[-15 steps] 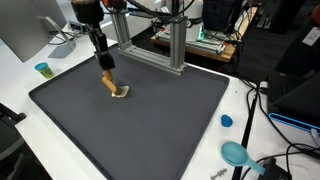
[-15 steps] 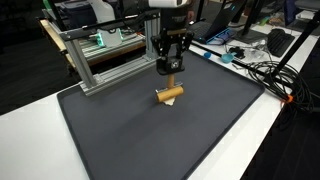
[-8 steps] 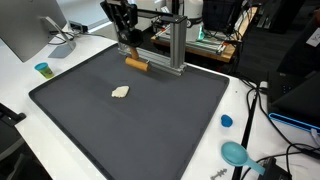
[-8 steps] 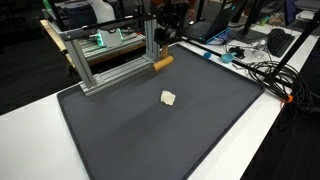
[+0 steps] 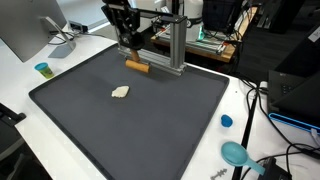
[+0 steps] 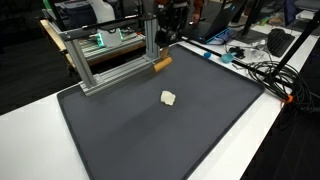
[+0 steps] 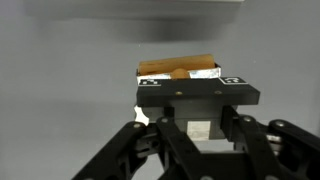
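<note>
Dark grey mat [image 5: 150,120] covers a white table [image 5: 15,85] in a cluttered lab. In an exterior view the gripper [image 5: 128,53] hangs at upper centre of the frame, just in front of an aluminium frame [image 5: 176,45]. Its jaws are closed on the handle of a brown cylinder [image 5: 137,66], held nearly level near the mat's far edge. A small beige lump [image 5: 120,91] sits on the mat below and left of the cylinder, apart from it. A monitor [image 5: 20,35] fills the upper left corner, a small teal cup [image 5: 42,69] stands off the mat at left, a blue cap [image 5: 226,121] lies on the table at right, and a teal scoop-like thing [image 5: 236,153] lies at lower right. In an exterior view from across the table the gripper [image 6: 166,50] hangs at top centre with the brown cylinder [image 6: 161,63] tilted below its grip, just right of the aluminium frame [image 6: 100,65]. The beige lump [image 6: 169,98] rests on the mat [image 6: 150,130] straight below the cylinder in the frame and clear of it, and cables [image 6: 265,75] tangle at right. In the wrist view the black body of the gripper [image 7: 188,80] fills the lower half, and the brown cylinder [image 7: 180,68] lies crosswise just above centre, beyond the pads, which hold its handle, against blurred grey mat
</note>
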Motion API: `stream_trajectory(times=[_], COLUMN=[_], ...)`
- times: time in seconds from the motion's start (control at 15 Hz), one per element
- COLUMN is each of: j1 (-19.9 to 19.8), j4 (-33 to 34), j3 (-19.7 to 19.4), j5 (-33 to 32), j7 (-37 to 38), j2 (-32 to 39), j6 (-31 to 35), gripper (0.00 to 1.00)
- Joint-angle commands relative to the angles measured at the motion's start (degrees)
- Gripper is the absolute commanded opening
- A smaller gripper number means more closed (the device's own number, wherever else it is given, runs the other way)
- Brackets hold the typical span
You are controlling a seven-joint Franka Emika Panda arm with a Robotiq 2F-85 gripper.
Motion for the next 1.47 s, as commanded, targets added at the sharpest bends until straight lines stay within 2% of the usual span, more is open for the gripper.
stream_trajectory(times=[0.0,0.2,0.4,0.73,0.8,0.93,1.0,1.13,1.4], j1=[0.29,-1.06,-3.28,-8.85,-6.7,-8.43,-8.73,-8.29,-9.48], j4=[-2.86,-0.13,4.41,12.74,7.07,9.55,10.27,8.61,4.95], j3=[1.35,1.88,1.72,1.92,1.5,1.42,1.43,1.1,1.45], j5=[-2.4,-0.65,1.57,8.76,5.17,7.09,7.26,4.78,5.86], j7=[-5.76,-16.18,-29.12,-48.54,-42.45,-46.49,-47.11,-47.24,-48.41], j2=[-3.08,-1.26,1.31,8.01,4.23,6.73,7.48,8.05,8.68], j6=[7.05,8.84,7.39,5.25,8.07,7.53,7.47,10.92,13.86], gripper=[0.22,0.22,0.22,0.22,0.47,0.47,0.22,0.22,0.22])
